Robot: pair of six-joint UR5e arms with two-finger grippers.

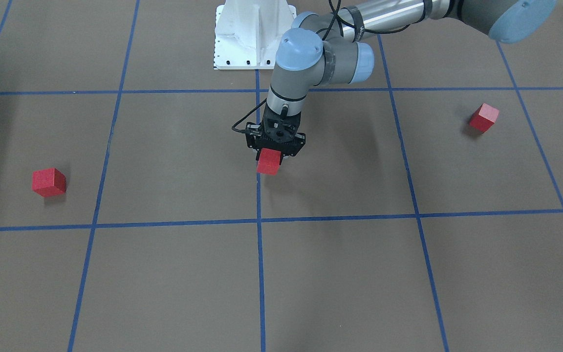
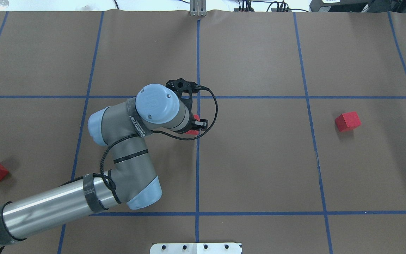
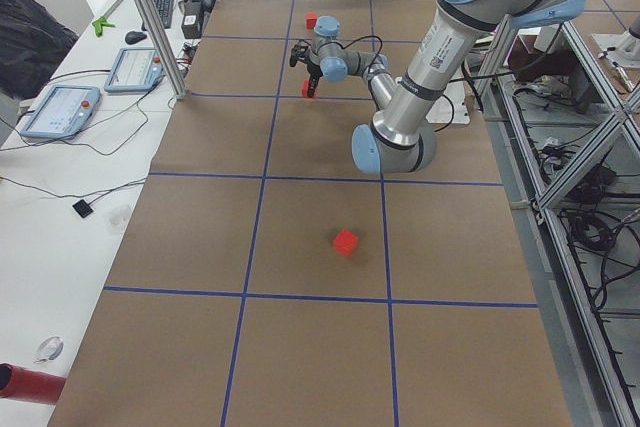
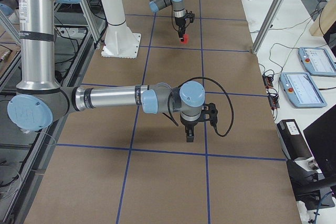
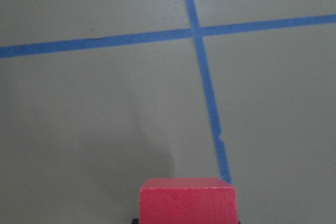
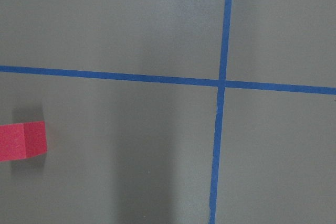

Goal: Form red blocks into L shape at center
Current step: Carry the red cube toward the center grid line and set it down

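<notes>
Red block (image 1: 268,165) sits clamped in the left pincer (image 1: 270,157), just beside the middle blue line (image 1: 259,200) at the center (image 1: 242,190) of the surface (image 1: 340,274). A second block (image 1: 49,182) and a third block (image 1: 483,117) lie far out on opposite sides of it. Whether the right pincer (image 4: 189,136) is open or closed, I cannot tell.

Printed label (image 2: 137,124) on left arm (image 2: 127,155) is too small to read.

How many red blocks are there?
3. The held block hangs in the left claw by the middle blue line. The right-side block and the left-side block sit on the brown floor, far apart. None seems hidden.
</notes>
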